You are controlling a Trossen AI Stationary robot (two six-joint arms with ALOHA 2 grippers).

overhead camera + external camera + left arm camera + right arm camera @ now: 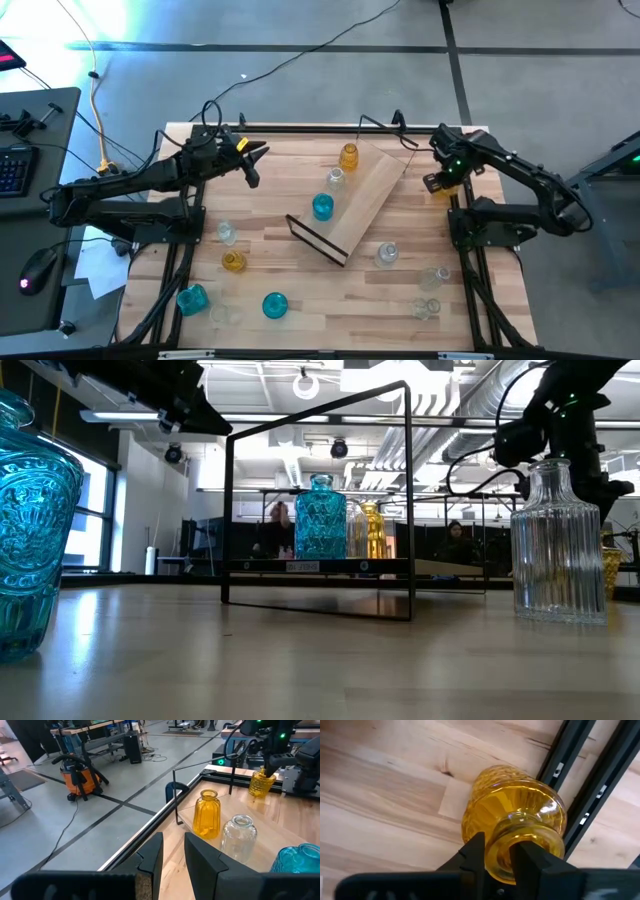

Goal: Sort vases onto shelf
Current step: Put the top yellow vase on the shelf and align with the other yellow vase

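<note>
The shelf (365,205) lies slantwise mid-table, a light board with black wire frames at its ends. An amber vase (348,155), a clear vase (336,177) and a teal vase (322,207) stand on their bases along its left edge. My right gripper (444,181) is at the table's right rail, shut on another amber vase (512,825). My left gripper (256,163) hovers open over the far left of the table, holding nothing, its fingers (150,860) pointing toward the shelf's vases (206,813). My right gripper pinches the amber vase by one side of its rim, one finger (472,857) inside the mouth and the other outside. The fingers come from above, pointing down. The vase stays upright below them, beside the black rail; whether its base is off the table I cannot tell.
Loose vases stand on the near half of the table: clear (227,232), amber (234,261), teal (192,298), teal (274,305), clear (387,254) and two clear ones (433,277) near the right rail. Black rails (470,270) run along both sides.
</note>
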